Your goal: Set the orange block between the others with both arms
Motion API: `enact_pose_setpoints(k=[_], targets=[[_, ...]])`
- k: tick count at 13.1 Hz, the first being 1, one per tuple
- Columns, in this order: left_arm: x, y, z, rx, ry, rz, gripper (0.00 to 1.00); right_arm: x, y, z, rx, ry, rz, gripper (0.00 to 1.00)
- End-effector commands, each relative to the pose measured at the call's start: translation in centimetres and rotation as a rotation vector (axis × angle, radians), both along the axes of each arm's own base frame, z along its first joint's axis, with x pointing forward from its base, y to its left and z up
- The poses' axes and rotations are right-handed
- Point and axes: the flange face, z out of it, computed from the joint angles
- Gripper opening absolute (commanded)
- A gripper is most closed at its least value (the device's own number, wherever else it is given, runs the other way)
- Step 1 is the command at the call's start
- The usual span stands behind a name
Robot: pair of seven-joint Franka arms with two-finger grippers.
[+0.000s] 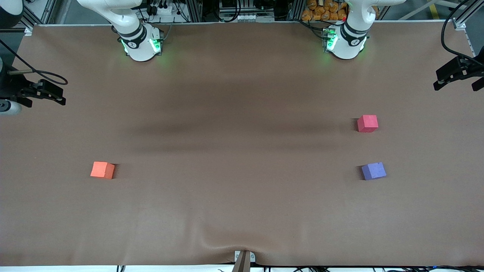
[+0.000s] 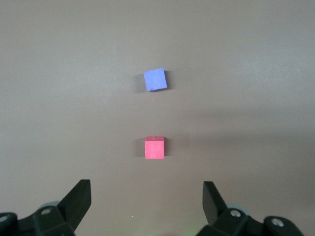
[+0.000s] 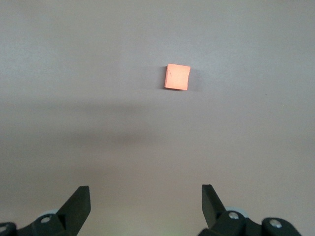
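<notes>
You see the orange block (image 1: 102, 170) alone at the right arm's end of the table (image 1: 234, 158). The red-pink block (image 1: 367, 123) and purple-blue block (image 1: 373, 170) sit apart at the left arm's end. The right gripper (image 3: 145, 201) and left gripper (image 2: 146, 199) both hang wide apart, holding nothing.

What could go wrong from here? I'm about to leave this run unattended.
The orange block sits toward the right arm's end, away from the red-pink block and purple-blue block, so a handover could drop it. The gap between those two looks narrow; either might get nudged.
</notes>
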Motion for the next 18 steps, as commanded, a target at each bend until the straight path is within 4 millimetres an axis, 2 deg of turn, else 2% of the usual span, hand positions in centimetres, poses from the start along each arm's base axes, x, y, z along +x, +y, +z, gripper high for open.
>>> enact_pose_setpoints(k=[1, 6, 7, 10, 14, 16, 18], targets=[[-0.6, -1.2, 0.7, 0.016, 0.0, -0.03, 1.0, 0.1, -1.3, 0.2, -0.021, -0.02, -0.012, 1.0], [-0.3, -1.6, 0.3, 0.021, 0.007, -0.032, 1.0, 0.4, -1.6, -0.4, -0.025, -0.015, -0.016, 1.0], [-0.1, -1.5, -0.2, 0.018, 0.018, -0.028, 1.0, 0.5, -1.6, -0.7, -0.025, -0.011, -0.018, 1.0], [0.0, -1.2, -0.2, 0.007, 0.017, -0.022, 1.0, 1.1, -1.4, -2.2, -0.024, 0.015, -0.014, 1.0], [0.0, -1.0, -0.2, 0.007, 0.015, -0.016, 1.0, 2.9, -2.1, -6.3, -0.025, 0.075, -0.027, 1.0], [0.0, -0.9, -0.2, 0.007, 0.011, -0.013, 1.0, 4.0, -2.1, -9.5, -0.025, 0.127, -0.03, 1.0], [0.1, -0.7, -0.1, 0.005, 0.008, -0.008, 1.0, 4.9, -3.8, -12.6, -0.013, 0.168, -0.062, 1.0]])
